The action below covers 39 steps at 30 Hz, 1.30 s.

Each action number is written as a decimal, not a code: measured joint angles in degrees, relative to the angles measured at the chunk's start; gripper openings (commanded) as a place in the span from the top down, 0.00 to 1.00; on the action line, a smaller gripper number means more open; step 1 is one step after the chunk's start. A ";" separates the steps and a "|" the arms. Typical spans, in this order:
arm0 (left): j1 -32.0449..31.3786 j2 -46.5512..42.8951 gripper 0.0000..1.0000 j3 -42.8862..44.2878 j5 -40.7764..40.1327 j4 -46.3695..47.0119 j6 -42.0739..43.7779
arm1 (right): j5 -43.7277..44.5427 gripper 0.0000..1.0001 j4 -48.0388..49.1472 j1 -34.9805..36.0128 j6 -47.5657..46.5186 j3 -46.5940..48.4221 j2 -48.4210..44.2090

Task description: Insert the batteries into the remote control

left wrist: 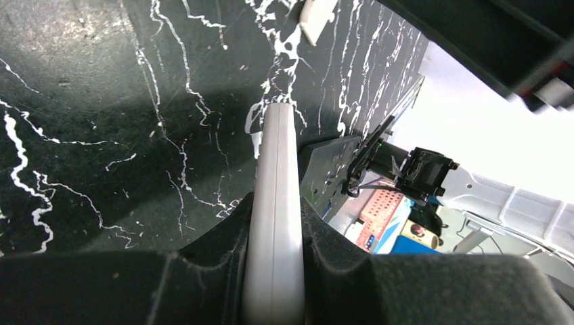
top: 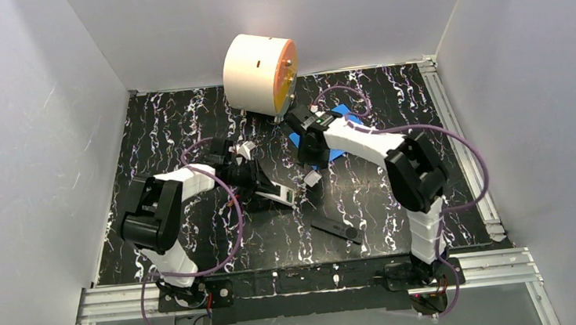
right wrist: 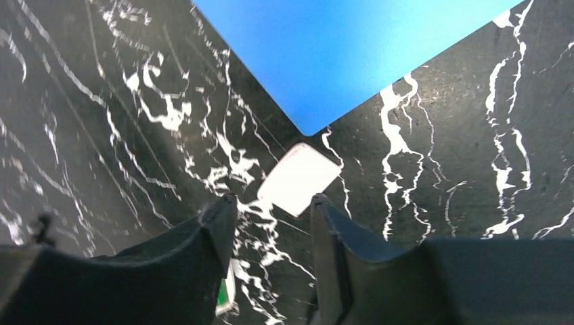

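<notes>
My left gripper (top: 248,175) is shut on a white remote (top: 280,195) and holds it edge-up just above the black marbled table; in the left wrist view the remote (left wrist: 274,169) runs up between my pads (left wrist: 210,264). My right gripper (top: 310,164) is open and empty, pointing down at the table. A small white flat cover piece (right wrist: 298,178) lies just beyond its fingertips (right wrist: 223,210), and also shows from above (top: 311,178). A black remote (top: 336,229) lies flat nearer the front. The batteries show from above as small orange-red things by my left gripper.
A cream and orange drum (top: 260,74) stands at the back centre. A blue sheet (top: 339,136) lies under the right arm and also fills the top of the right wrist view (right wrist: 338,54). White walls close in the table on three sides.
</notes>
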 measured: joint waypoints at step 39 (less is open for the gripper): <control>1.33 -11.17 1.00 -4.83 -4.76 -1.73 3.23 | 2.60 0.99 -18.80 0.81 20.09 18.64 17.81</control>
